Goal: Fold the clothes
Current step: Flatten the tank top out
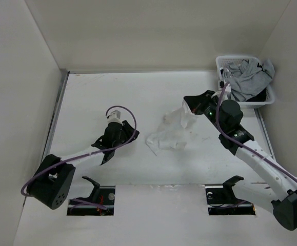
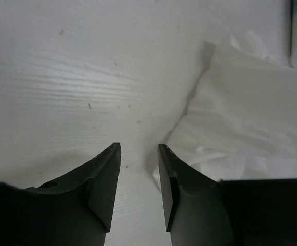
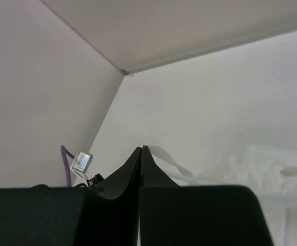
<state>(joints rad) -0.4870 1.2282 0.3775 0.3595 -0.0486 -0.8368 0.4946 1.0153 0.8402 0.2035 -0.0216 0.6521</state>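
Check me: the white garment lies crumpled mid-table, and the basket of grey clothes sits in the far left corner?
Wrong corner: the basket of grey clothes sits far right, as the top view shows. The white garment does lie crumpled mid-table.

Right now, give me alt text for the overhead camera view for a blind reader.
A crumpled white garment lies on the table; the right gripper is shut at its far right edge, while the left gripper hangs open to its left, clear of it. A white basket of grey clothes sits in the far right corner.
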